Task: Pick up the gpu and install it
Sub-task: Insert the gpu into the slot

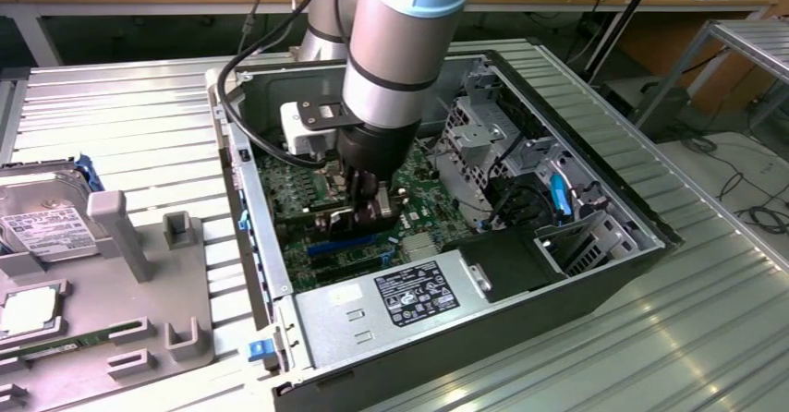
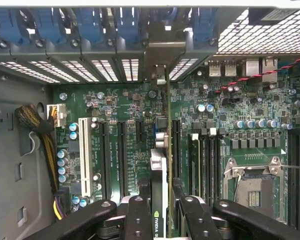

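Inside case (image 1: 518, 246), claw (image 2: 160, 210) gripping gpu (image 2: 159, 165), apparently upright

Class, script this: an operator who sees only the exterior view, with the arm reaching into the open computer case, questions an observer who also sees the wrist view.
Operator: Is anything between the fingers?
Observer: Yes. The fingers clamp a graphics card, seen edge-on above the green board.
Operator: Where is its metal end, and are neighbouring slots free?
Observer: The bracket reaches the rear wall, among the vented covers. The long white slot holds nothing.
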Robot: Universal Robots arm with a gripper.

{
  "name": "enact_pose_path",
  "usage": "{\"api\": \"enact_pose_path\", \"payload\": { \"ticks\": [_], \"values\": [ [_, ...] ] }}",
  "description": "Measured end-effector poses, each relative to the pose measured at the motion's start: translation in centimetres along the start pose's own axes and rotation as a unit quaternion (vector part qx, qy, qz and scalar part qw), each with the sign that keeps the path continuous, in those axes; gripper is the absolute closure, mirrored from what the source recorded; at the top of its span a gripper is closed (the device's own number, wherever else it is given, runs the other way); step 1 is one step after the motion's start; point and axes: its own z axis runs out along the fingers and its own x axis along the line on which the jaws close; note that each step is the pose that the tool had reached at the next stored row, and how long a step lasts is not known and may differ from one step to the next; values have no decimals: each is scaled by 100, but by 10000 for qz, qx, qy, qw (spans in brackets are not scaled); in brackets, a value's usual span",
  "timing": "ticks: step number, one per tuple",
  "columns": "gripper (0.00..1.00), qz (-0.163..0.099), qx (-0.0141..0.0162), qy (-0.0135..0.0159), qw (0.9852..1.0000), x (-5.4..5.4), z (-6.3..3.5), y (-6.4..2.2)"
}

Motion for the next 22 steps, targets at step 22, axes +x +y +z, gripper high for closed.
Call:
{"api": "enact_pose_path", "payload": {
  "ticks": [22],
  "values": [
    [73,0,0,-1,10000,15,47,-2]
  ]
}}
